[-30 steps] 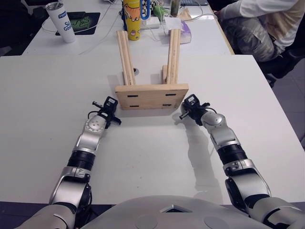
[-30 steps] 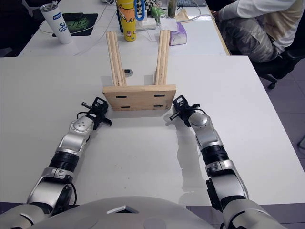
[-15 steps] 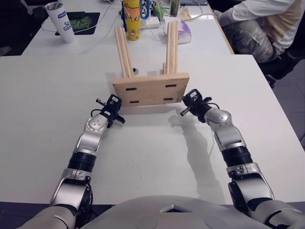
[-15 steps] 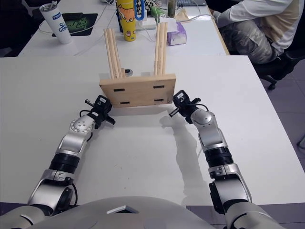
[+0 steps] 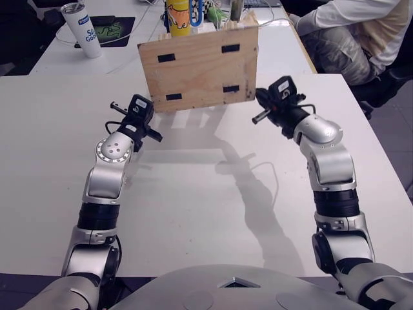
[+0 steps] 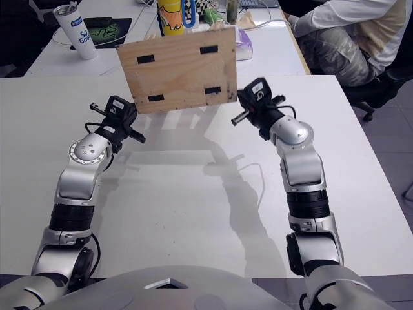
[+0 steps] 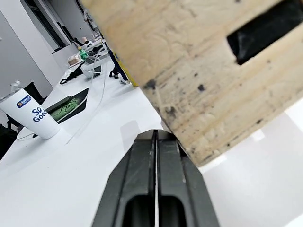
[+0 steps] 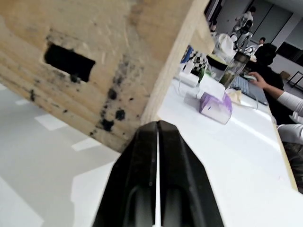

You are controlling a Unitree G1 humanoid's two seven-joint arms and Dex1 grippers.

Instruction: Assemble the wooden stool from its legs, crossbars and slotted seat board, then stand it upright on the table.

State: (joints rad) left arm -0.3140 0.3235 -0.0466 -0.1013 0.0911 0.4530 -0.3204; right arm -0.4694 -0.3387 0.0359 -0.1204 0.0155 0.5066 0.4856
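Wooden stool (image 5: 199, 68) was lying on its side at mid-frame a second ago, legs pointing away. It's now pitched up to upper centre of the head views. You're looking at the slotted seat board (image 6: 175, 68) nearly face-on with four slots showing. The legs are hidden behind it, so I can't tell if the feet are down.

Left gripper (image 5: 150, 111) and right gripper (image 5: 259, 98) both have fingers closed on nothing. They squeeze the board between them, tips against its lower-left corner and right edge.

My read: assembly's done and you're mid tip-up. It's a friction hold only, so slip is the risk.

White table (image 5: 193, 213) below carries the shadows. On the second table behind are a white tumbler (image 5: 82, 29), a yellow cup (image 5: 179, 16) and a black mat (image 5: 116, 29).
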